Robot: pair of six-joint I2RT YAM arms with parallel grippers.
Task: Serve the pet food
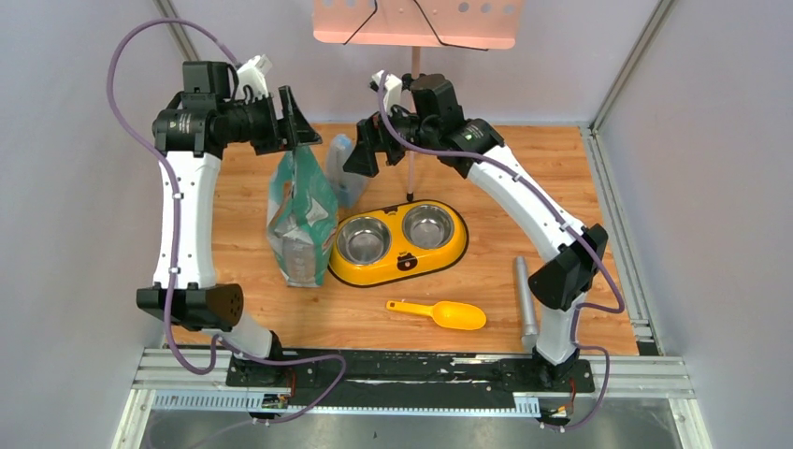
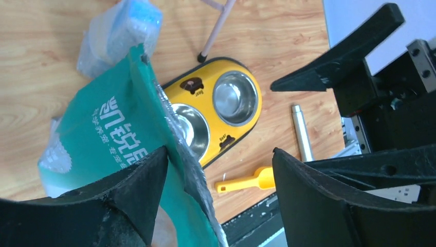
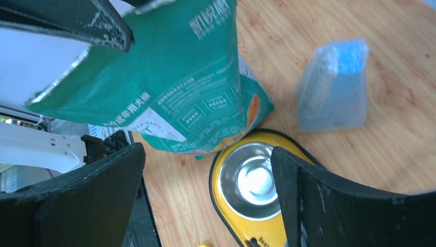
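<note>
Left gripper [image 2: 220, 154] spread, top edge of upright green bag [image 1: 301, 210] between its fingers; nearer arm. Pet food unseen, presumably inside. Yellow double bowl [image 1: 399, 241] on tabletop [image 1: 486, 290] at bag's 3 o'clock. Right gripper [image 3: 206, 149] spread, at bag-top's 3 o'clock.

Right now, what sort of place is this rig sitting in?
Probably a lab robot cell staged for pet feeding, not a home: a wooden table boxed in by plain grey panels, with a yellow double bowl, a green bag and an orange scoop laid out.
</note>
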